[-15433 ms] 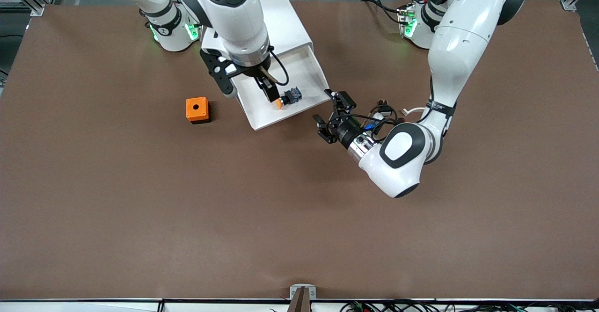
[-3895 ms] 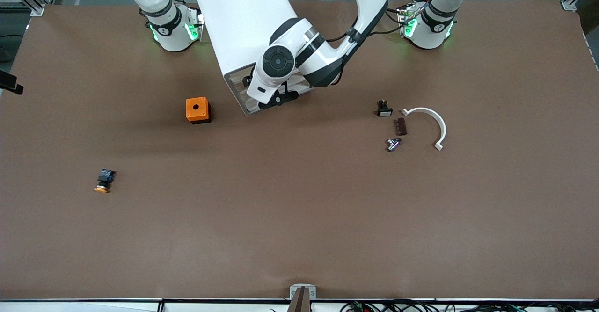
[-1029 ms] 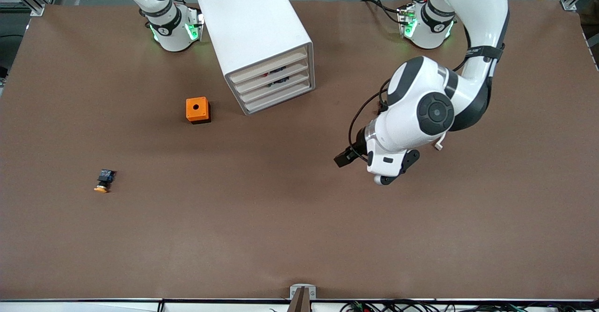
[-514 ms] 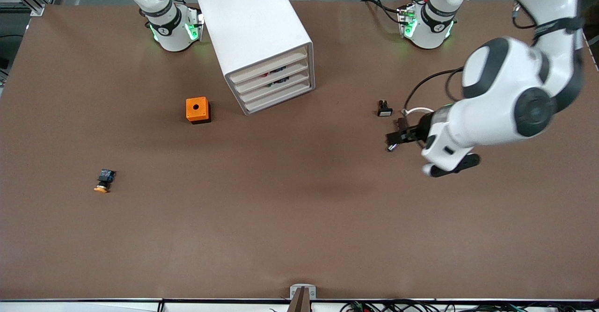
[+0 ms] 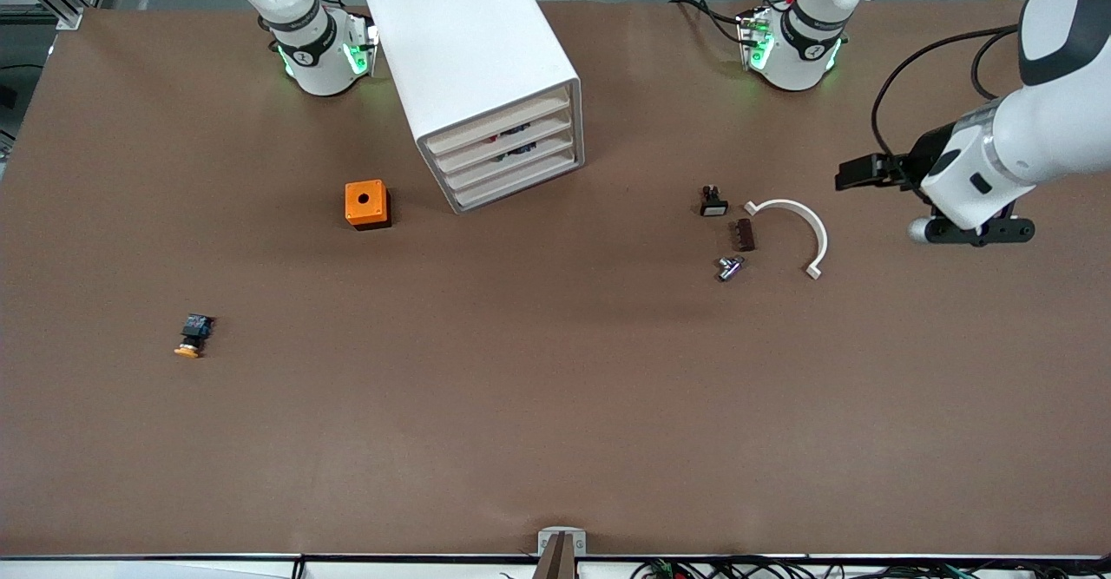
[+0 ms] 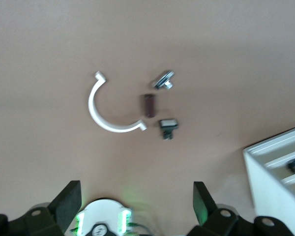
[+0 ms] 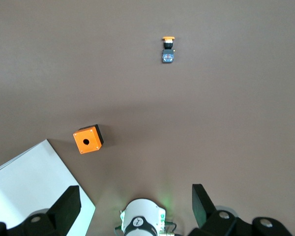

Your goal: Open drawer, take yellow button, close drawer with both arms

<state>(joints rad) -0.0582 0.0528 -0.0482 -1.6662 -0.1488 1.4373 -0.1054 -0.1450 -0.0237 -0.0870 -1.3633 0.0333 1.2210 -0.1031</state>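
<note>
The button lies on the table toward the right arm's end, nearer the front camera than the orange cube; it also shows in the right wrist view. The white drawer cabinet has all its drawers shut. My left gripper is open and empty, up over the table at the left arm's end; in its wrist view the jaws stand wide apart. My right gripper is open and empty, held high over its own base, out of the front view.
An orange cube box stands beside the cabinet. A white curved clamp, a black switch with a white face, a brown piece and a small metal part lie toward the left arm's end.
The left arm has swung from mid-table over the small parts to its own end of the table. Earlier the drawer was open with the button in it; now it is shut.
</note>
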